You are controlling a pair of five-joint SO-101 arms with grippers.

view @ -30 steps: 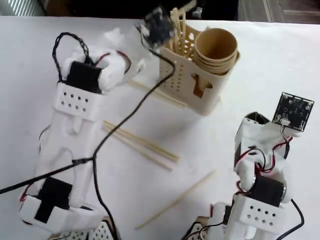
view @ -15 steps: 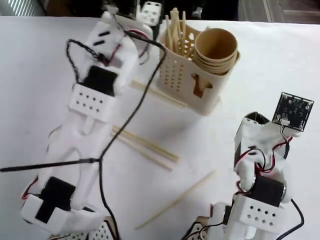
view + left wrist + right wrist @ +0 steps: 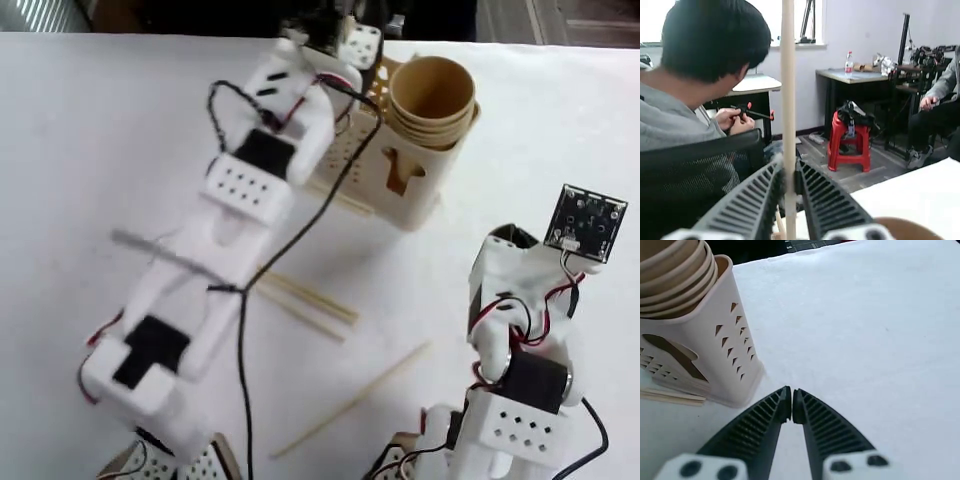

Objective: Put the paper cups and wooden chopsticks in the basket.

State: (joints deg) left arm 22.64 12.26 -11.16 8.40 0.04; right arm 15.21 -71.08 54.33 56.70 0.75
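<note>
My left gripper (image 3: 789,175) is shut on a wooden chopstick (image 3: 788,90) that stands upright between its fingers. In the high view the left arm stretches across the table, and the left gripper (image 3: 342,40) sits over the far-left corner of the cream basket (image 3: 400,165). The arm hides that corner. Stacked paper cups (image 3: 432,95) fill the basket's right side. A pair of chopsticks (image 3: 305,302) and a single chopstick (image 3: 352,400) lie on the table. My right gripper (image 3: 791,402) is shut on nothing, low over the cloth near the basket (image 3: 720,355) and cups (image 3: 670,275).
Another pair of chopsticks lies against the basket's foot, with its ends (image 3: 670,397) poking out beside the base. The right arm (image 3: 520,350) sits folded at the front right. White cloth (image 3: 90,130) covers the table, with open room at the left and far right.
The left arm has swung right and forward, carrying its gripper from left of the basket to over the basket's far-left corner. The right arm has stayed still.
</note>
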